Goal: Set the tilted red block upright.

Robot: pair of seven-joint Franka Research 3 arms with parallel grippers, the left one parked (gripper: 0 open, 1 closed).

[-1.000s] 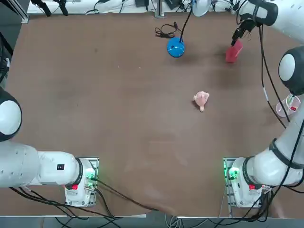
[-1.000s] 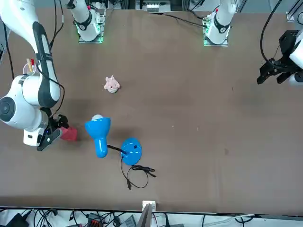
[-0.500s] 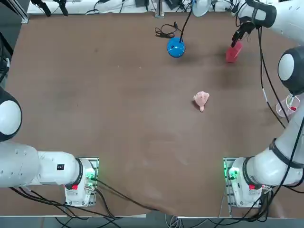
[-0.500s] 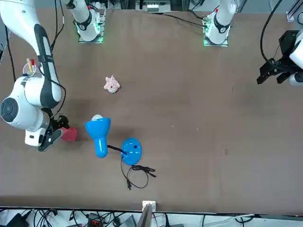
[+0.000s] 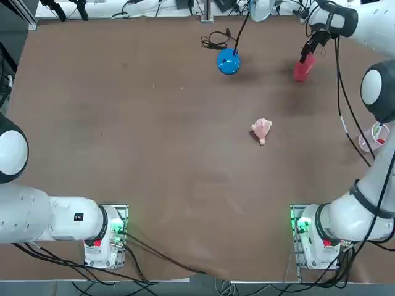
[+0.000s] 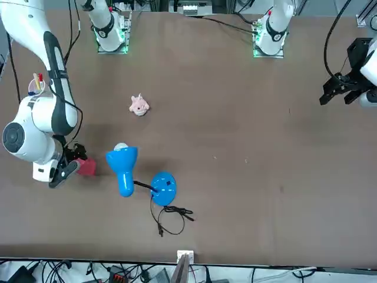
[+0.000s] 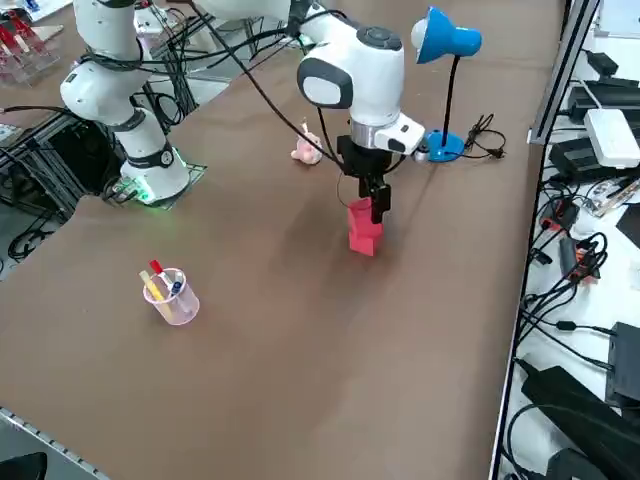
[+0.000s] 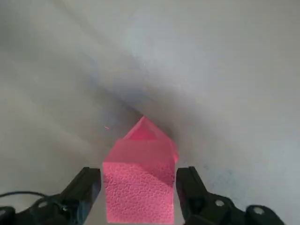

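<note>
A: On the brown tabletop (image 5: 154, 154), where's your red block (image 7: 364, 228)?

B: At the far right, near the blue lamp (image 5: 229, 61). Your right gripper (image 8: 138, 197) has its fingers spread either side of it, not clamped. You've still got the uprighting to do.

Blue desk lamp (image 6: 125, 168) stood near the table's far edge from the bases, round base (image 5: 228, 62) on the brown table (image 5: 154, 154), black cord (image 6: 171, 218) coiled just beside it. Pale pink lumpy object (image 5: 261, 130) lay well apart from the lamp, nearer mid-table. Clear cup (image 7: 172, 297) with red and yellow pens sat upright by the table's right edge. Cables and boxes (image 7: 600, 130) crowded the surface beyond the far edge.
</note>
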